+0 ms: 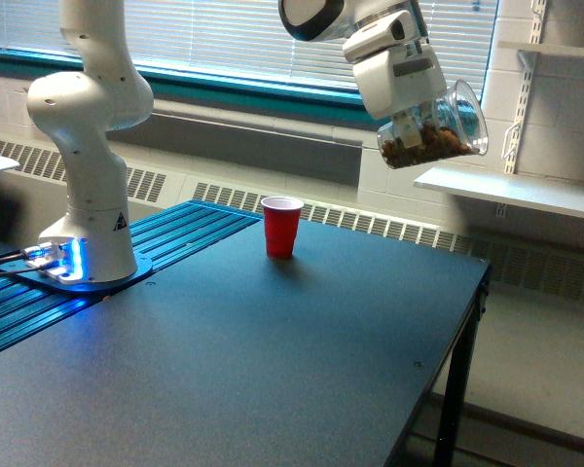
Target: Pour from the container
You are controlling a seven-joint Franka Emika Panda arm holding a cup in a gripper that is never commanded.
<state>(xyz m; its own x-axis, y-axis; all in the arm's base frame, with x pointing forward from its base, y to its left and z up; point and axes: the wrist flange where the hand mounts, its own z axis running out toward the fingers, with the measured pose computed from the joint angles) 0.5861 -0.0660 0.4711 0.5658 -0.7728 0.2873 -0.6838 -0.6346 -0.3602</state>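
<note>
High at the exterior view's upper right, my gripper (416, 119) is shut on the container (446, 129), a clear plastic cup. The cup is tipped onto its side with its wide rim facing the exterior view's right and slightly up. Brown granular bits lie along its lower wall; none are spilling out. A red plastic cup (281, 226) stands upright on the dark table (273, 370), well below and to the left of the tilted container.
The arm's white base (88, 195) stands on a blue ribbed plate (175, 233) at the table's left. The table's right edge drops to the floor near a black leg (455, 389). A white shelf (526, 192) juts out just below the container.
</note>
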